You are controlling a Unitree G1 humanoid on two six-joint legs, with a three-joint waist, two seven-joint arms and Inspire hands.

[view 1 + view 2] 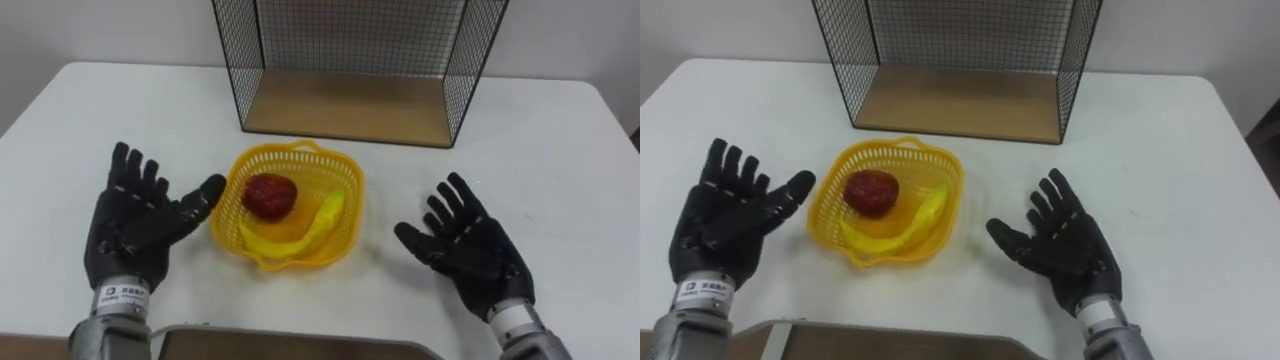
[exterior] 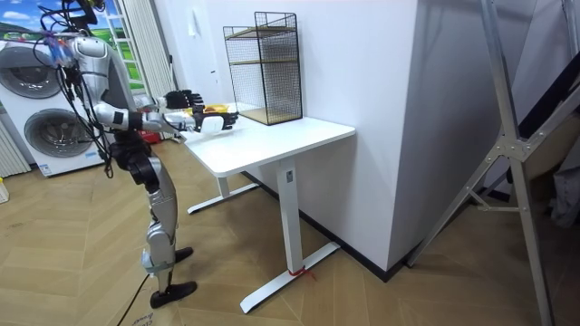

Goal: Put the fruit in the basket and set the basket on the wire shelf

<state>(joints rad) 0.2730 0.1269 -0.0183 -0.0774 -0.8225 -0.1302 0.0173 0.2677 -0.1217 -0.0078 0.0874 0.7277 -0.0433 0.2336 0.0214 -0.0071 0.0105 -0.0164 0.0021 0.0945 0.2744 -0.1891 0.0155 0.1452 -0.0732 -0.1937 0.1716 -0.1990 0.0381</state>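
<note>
**Fruit loaded, basket lift not yet begun**

Both fruits are already in the yellow basket: a red fruit on its 9 o'clock side and a banana lying from 6 toward 2 o'clock. The basket sits on the white table, with the wire shelf just beyond it at 12 o'clock.

The left hand is at the basket's 9 o'clock, fingers spread and straight, holding nothing, its thumb tip near the rim. The right hand is at 3 o'clock, likewise splayed and empty, a bit further off.

Judged step: fruit done, now bracketing the basket for a two-hand pickup. The next move calls for closing both hands in on opposite walls, lifting level so the fruit stays put, then carrying toward 12 o'clock onto the shelf's wooden floor.

Hard to tell:
- What kind of fruit the red one is.
- The shelf's top is cut off in the eye views; the room view shows upper tiers, and the target tier is unclear.
- A flat panel at 6 o'clock on the bottom edge can't be identified.
</note>
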